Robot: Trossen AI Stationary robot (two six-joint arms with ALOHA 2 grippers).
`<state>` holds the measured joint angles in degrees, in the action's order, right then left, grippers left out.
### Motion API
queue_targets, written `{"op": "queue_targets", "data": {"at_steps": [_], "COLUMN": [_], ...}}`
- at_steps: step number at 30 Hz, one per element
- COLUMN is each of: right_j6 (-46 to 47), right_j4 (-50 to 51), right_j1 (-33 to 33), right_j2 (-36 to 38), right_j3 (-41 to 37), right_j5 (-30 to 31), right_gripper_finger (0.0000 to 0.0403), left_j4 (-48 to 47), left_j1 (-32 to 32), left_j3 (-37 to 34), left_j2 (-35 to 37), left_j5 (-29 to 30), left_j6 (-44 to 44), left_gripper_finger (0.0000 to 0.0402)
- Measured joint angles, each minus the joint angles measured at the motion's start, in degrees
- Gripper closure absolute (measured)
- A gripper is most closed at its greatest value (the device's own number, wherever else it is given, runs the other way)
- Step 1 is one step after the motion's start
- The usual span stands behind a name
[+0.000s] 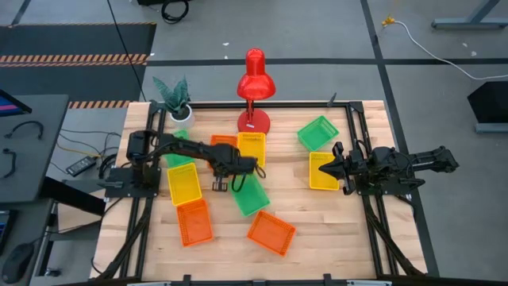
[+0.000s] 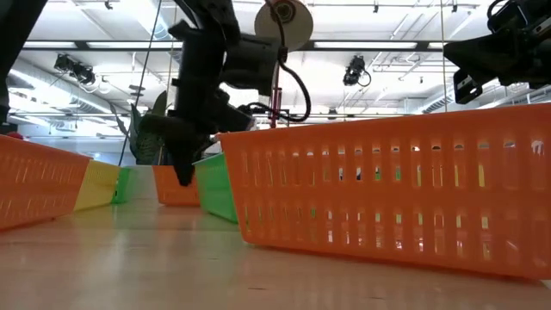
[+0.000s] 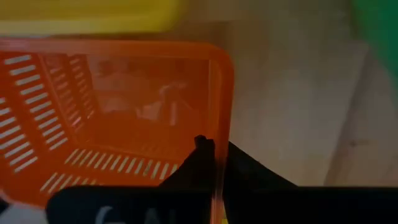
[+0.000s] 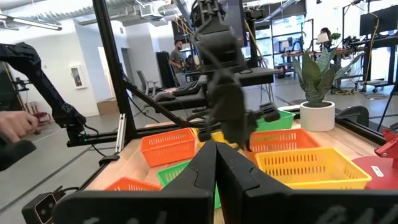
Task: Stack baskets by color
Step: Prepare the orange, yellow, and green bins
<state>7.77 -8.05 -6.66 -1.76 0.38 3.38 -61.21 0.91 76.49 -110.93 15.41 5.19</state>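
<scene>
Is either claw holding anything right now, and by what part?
The left claw pinches an orange basket by its rim near a corner. The right claw is shut on nothing.

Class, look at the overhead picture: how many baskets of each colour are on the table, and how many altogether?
Orange baskets: 3
Yellow baskets: 3
Green baskets: 3
Total: 9

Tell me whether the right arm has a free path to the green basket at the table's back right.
Probably yes. The right gripper rests shut over a yellow basket, and the green basket lies just beyond it, with only bare table between.
</scene>
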Motion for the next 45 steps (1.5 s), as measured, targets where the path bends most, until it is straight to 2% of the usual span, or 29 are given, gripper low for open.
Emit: {"op": "queue_targets", "data": {"at_steps": [7, 17, 23, 27, 31, 37, 41, 45], "right_j6": [0.00, 0.00, 0.00, 0.00, 0.00, 0.00, 0.00, 0.00], "right_j4": [0.00, 0.00, 0.00, 0.00, 0.00, 0.02, 0.00, -0.01], "right_j1": [0.00, 0.00, 0.02, 0.00, 0.02, 0.00, 0.00, 0.01], "right_j2": [0.00, 0.00, 0.00, 0.00, 0.00, 0.00, 0.00, 0.00], "right_j3": [0.00, 0.00, 0.00, 0.00, 0.00, 0.00, 0.00, 0.00], "right_j5": [0.00, -0.02, 0.00, -0.02, 0.00, -0.02, -0.02, -0.02], "right_gripper_finger": [0.0391, 0.0391, 0.0391, 0.0391, 0.0391, 0.0391, 0.0391, 0.0391], "left_j4": [4.91, 11.00, 13.63, 13.58, 12.12, 8.38, 13.37, 23.26], "left_j1": [-0.58, 0.57, 0.52, 0.54, 0.54, 0.49, -0.52, -3.24], "left_j3": [0.00, 0.00, 0.00, 0.00, 0.02, 0.02, 0.02, 0.07], "left_j2": [0.00, 0.00, 0.00, 0.19, 2.63, 10.52, 14.78, 15.26], "left_j5": [2.50, 2.35, -1.13, -1.22, -1.00, 2.93, 3.77, 2.15], "left_j6": [-3.10, -1.31, -3.34, -3.47, -4.02, -9.05, -12.35, -9.01], "left_gripper_finger": [0.0382, 0.0314, 0.0281, 0.0261, 0.0247, 0.0247, 0.0254, 0.0259]}}
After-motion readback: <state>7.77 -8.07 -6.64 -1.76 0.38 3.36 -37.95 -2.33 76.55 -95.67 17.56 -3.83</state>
